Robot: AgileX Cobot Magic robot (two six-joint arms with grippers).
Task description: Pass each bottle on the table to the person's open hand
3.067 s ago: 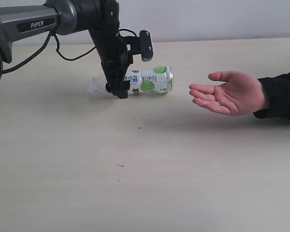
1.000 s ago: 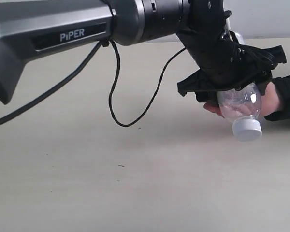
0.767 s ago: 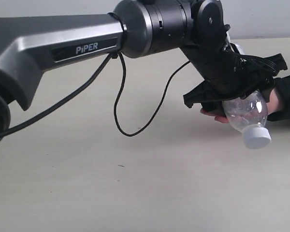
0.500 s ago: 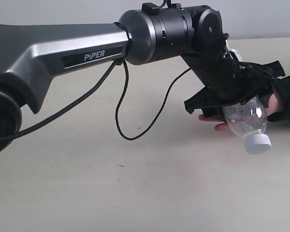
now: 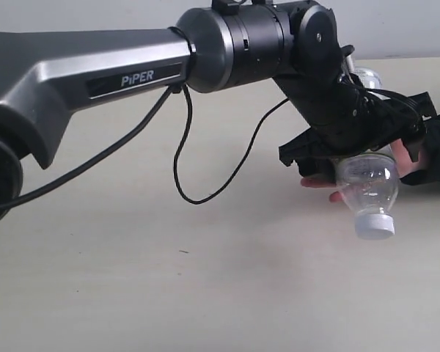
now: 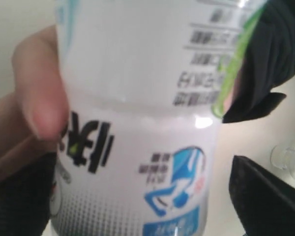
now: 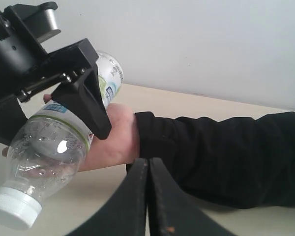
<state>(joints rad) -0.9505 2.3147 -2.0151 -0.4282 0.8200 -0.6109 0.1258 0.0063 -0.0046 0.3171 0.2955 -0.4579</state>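
A white-capped bottle with a white-and-green lime label (image 5: 367, 183) hangs cap-down between the fingers of my left gripper (image 5: 356, 143), right over the person's open hand (image 5: 317, 181). In the left wrist view the label (image 6: 137, 123) fills the picture and the person's thumb (image 6: 39, 98) lies on it. A strip of table shows between the bottle and one black finger (image 6: 265, 196), so the jaws stand open. The right wrist view shows the bottle (image 7: 54, 142) resting on the palm (image 7: 113, 137). My right gripper (image 7: 147, 169) is shut and empty.
A second clear bottle (image 5: 368, 78) lies on the beige table (image 5: 205, 279) behind my left arm; it also shows at the edge of the left wrist view (image 6: 287, 157). The person's black sleeve (image 7: 226, 157) stretches across the table beside my right gripper.
My left arm carried the bottle from the table's middle to the hand. In the last half second the bottle swung cap-down while the gripper barely moved.
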